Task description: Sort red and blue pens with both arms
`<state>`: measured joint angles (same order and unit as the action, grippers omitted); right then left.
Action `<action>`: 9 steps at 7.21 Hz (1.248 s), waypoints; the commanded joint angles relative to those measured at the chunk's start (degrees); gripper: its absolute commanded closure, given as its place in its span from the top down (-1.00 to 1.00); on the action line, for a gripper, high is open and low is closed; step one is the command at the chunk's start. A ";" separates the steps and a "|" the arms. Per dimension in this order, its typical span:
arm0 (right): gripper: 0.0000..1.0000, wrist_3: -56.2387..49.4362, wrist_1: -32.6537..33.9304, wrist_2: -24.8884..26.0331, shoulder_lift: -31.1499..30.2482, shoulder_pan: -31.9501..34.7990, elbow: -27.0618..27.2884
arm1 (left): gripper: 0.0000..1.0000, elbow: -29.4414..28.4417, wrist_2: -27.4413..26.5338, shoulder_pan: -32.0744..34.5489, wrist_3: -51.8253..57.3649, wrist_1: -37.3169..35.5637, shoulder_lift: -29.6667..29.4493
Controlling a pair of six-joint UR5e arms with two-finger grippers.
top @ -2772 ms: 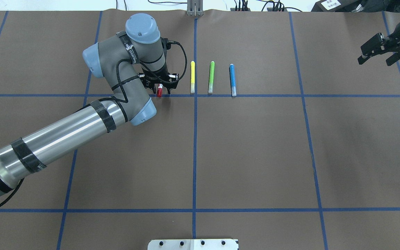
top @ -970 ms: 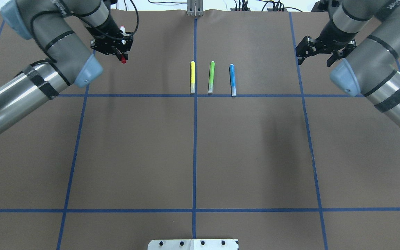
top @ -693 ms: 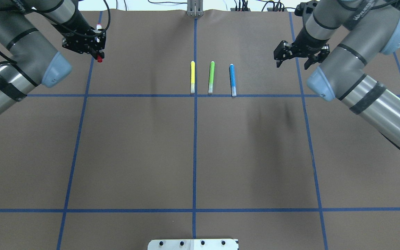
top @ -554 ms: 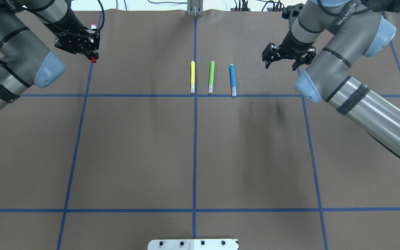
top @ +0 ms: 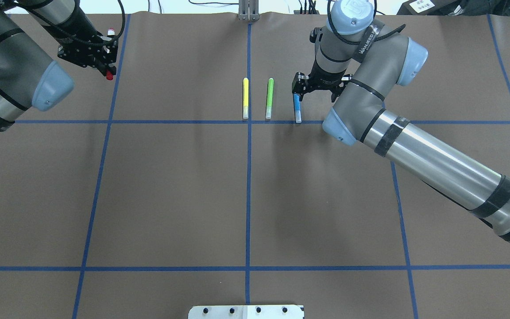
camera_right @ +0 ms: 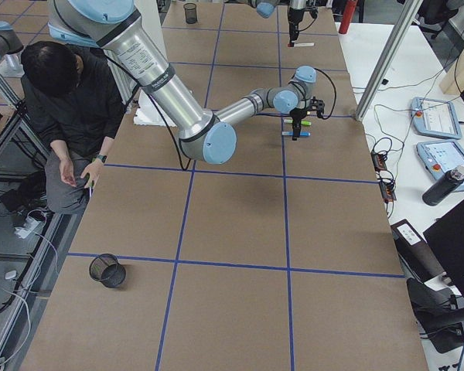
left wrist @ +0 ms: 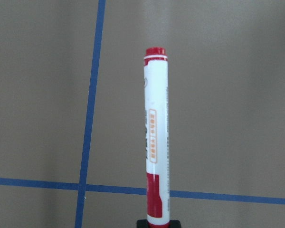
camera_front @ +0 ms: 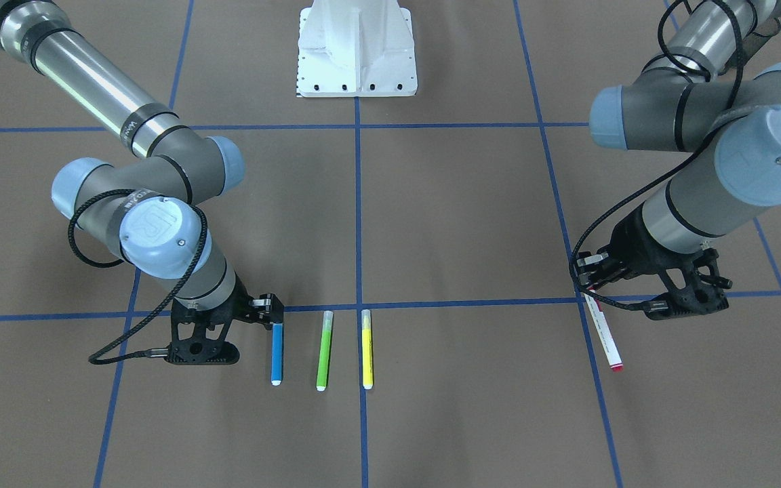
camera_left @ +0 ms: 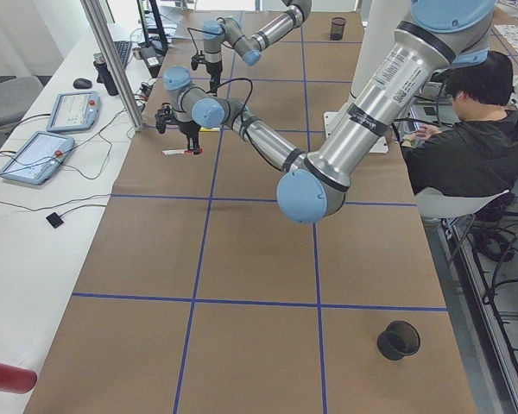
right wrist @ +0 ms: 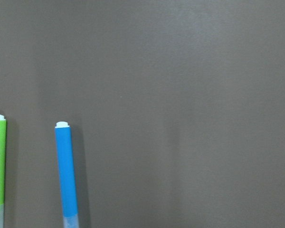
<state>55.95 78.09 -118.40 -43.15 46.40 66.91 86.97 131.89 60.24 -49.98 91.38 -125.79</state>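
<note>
My left gripper (top: 106, 70) is at the far left of the table, shut on the red cap of the white-barrelled red marker (top: 110, 76). The red marker (camera_front: 604, 335) sticks out of the left gripper (camera_front: 588, 285) along a blue tape line, and its barrel (left wrist: 155, 123) stands upright in the middle of the left wrist view. The blue pen (top: 297, 106) lies on the table right of centre. My right gripper (top: 318, 87) hangs open over its far end, with one finger above the pen. The blue pen (camera_front: 276, 352) sits just beside the right gripper (camera_front: 234, 329), and in the right wrist view it (right wrist: 66, 171) lies left of centre.
A green pen (top: 269, 98) and a yellow pen (top: 245, 97) lie parallel to the left of the blue pen. Black mesh cups (camera_left: 398, 340) (camera_right: 190, 12) stand near the table's ends. A seated person (camera_right: 69, 100) is beside the robot's white base (camera_front: 356, 47).
My left arm has carried the red marker from beside the yellow pen to the far left. My right arm has swung in from the right edge to over the blue pen, still open.
</note>
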 commanded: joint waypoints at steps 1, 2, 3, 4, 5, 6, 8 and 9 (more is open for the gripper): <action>0.82 -0.23 -0.13 1.33 1.93 -2.01 -2.75 | -1.00 0.05 -0.14 0.05 0.06 -0.06 -0.07; 0.78 -0.23 -0.22 1.41 2.11 -2.54 -2.93 | -1.00 -0.04 -0.14 0.05 0.06 -0.06 -0.07; 0.72 -0.23 -0.40 1.41 2.54 -2.81 -3.54 | -1.00 -0.13 -0.14 -0.03 0.06 -0.06 -0.07; 0.65 -1.36 -0.48 1.41 4.20 -2.90 -5.98 | -1.00 -0.13 -0.14 -0.03 0.06 -0.06 0.02; 0.64 -2.59 -0.49 1.33 4.48 -2.90 -6.44 | -1.00 -0.22 -0.14 -0.03 0.32 -0.06 0.02; 0.61 -3.03 -0.49 1.33 4.57 -2.90 -6.53 | -1.00 -0.22 -0.14 -0.03 0.58 -0.06 0.02; 0.41 -3.47 -0.49 1.33 4.40 -3.07 -6.53 | -1.00 -0.22 -0.14 -0.03 0.59 -0.06 0.02; 0.40 -3.57 -0.49 1.33 4.39 -3.07 -6.71 | -1.00 -0.22 -0.14 -0.03 0.59 -0.06 0.02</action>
<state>52.64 77.61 -117.07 -38.73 43.37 60.36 86.73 131.73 60.20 -49.41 91.32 -125.77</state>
